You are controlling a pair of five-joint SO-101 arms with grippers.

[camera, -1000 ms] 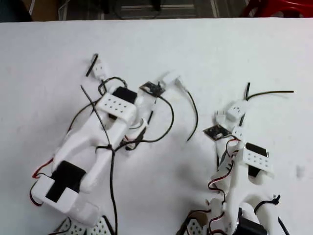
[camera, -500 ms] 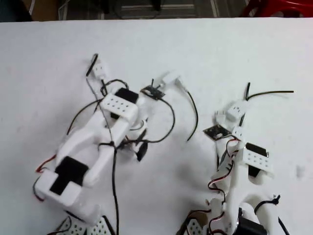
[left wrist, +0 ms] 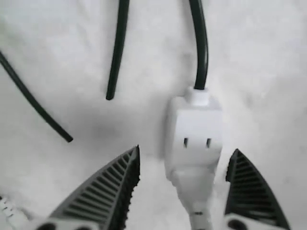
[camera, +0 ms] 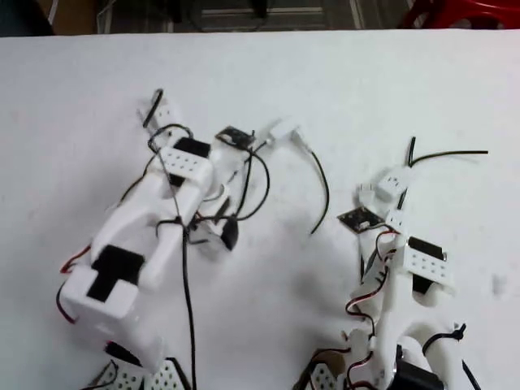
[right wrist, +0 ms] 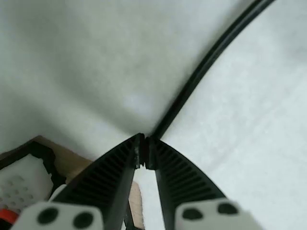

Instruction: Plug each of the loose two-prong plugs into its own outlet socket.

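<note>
L gripper [left wrist: 186, 152]: fingers wide, either side of white outlet socket [left wrist: 194, 129] flat on desk [left wrist: 268, 57], slots up, black cord [left wrist: 200, 43] leading off. Loose black cord end [left wrist: 115, 52] beside it. Socket's near end cut off. R gripper [right wrist: 144, 140]: fingers pressed together; black cable [right wrist: 211, 62] meets tips, pinched or behind, can't tell. Second white connector [camera: 165, 115] sits by L arm's wires.

Both arms are white plastic shells with black motor blocks inset. Thin red and black wires loop along the left arm [camera: 138, 236] and right arm [camera: 394, 309], and each wrist bears a white plate dotted with small holes. The left gripper [left wrist: 184, 151] and right gripper [right wrist: 145, 143] have dark grey, ribbed, wedge-shaped fingers on white bases with round black screw holes
</note>
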